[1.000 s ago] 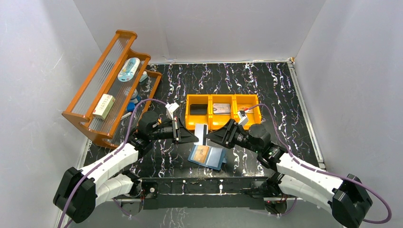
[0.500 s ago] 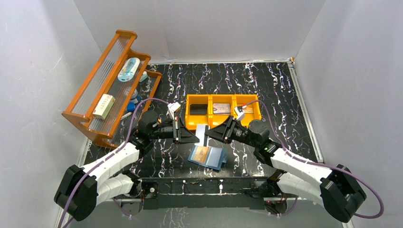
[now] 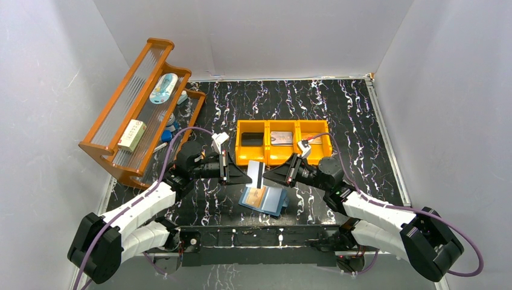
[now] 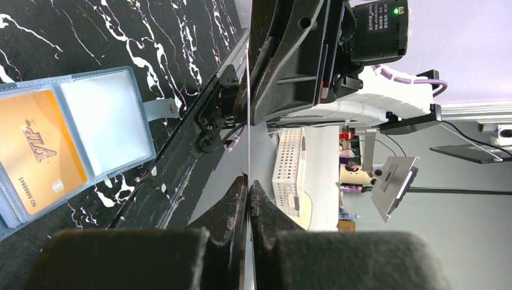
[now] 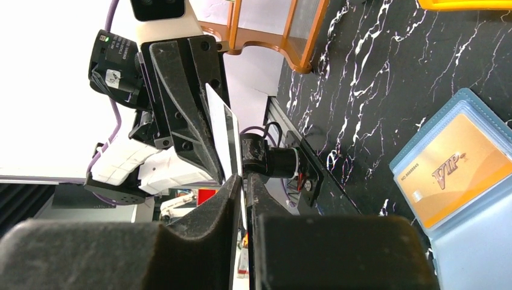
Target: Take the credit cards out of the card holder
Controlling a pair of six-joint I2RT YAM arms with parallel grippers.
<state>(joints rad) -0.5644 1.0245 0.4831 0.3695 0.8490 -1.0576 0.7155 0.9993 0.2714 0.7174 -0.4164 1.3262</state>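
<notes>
Just beyond the open teal-blue bifold card holder point(image 3: 276, 200), which is lying on the tabletop point(image 3: 362, 121) with an orange-tan plastic card point(image 3: 256, 195) pocketed, the left fingers point(image 4: 232, 208) and right fingers point(image 5: 231, 196) are both clamping one pale black-striped card point(image 3: 254, 172), risking bending or dropping it if either is pulling early.
</notes>
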